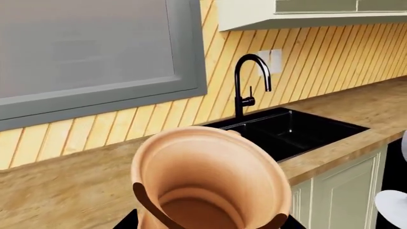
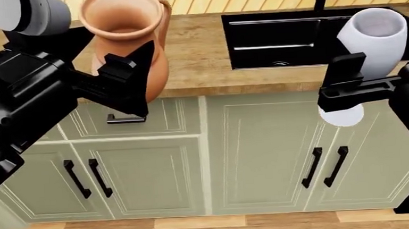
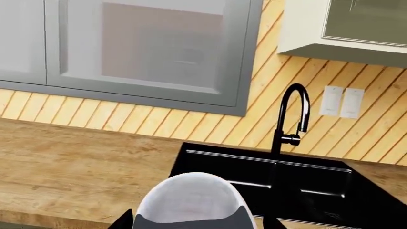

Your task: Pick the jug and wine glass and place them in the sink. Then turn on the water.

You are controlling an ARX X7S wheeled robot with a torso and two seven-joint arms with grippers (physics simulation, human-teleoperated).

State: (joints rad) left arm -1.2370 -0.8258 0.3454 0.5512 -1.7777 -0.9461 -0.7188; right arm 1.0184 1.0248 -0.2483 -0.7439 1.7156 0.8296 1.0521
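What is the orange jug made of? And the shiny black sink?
The jug looks like unglazed clay: terracotta orange, dull and matte with no shine. The sink looks like glossy black enamel or a polished composite, since its walls show bright reflections. Being a simulator render, the exact material can't be confirmed.

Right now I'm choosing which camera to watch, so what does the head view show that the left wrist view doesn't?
Only the head view shows both end effectors, left on the jug and right on the wine glass, plus the green cabinet doors. Only the left wrist view shows the whole faucet, the grey-framed window and the wall outlet. Both show the jug, the sink and the wooden counter.
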